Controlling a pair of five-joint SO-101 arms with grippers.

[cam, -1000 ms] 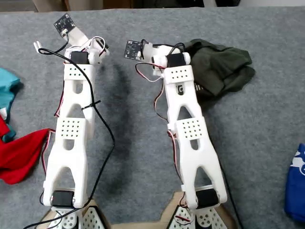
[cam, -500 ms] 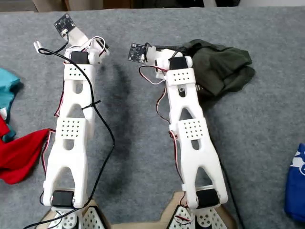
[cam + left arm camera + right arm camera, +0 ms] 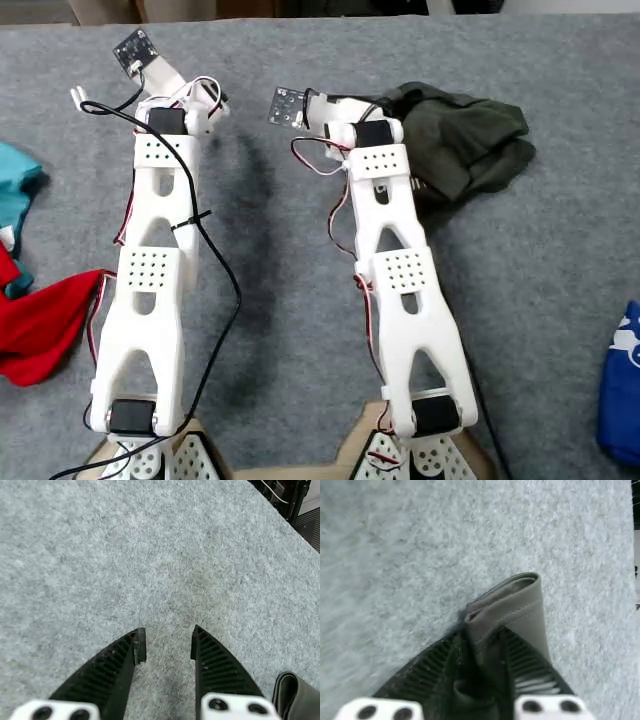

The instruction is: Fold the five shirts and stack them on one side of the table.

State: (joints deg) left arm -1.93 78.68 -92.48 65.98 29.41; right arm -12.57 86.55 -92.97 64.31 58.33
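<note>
A crumpled dark green shirt (image 3: 465,140) lies at the far middle-right of the grey table. My right gripper (image 3: 481,632) is part open around a folded edge of the dark green shirt (image 3: 512,605), which sticks out past its fingertips. The right arm (image 3: 385,200) stretches to the far side, its wrist just left of the shirt pile. My left gripper (image 3: 167,640) stands open over bare grey carpet with nothing between its fingers. The left arm (image 3: 160,200) stretches to the far left. A dark fold of cloth (image 3: 295,695) shows beside the left gripper.
A red shirt (image 3: 45,320) and a teal shirt (image 3: 15,185) lie at the table's left edge. A blue shirt (image 3: 620,385) lies at the right edge. Grey carpet (image 3: 270,300) lies bare between the arms. A black cable (image 3: 215,260) runs along the left arm.
My right wrist has shifted slightly to the right, toward the dark green shirt, not yet holding its edge. The left arm has not moved.
</note>
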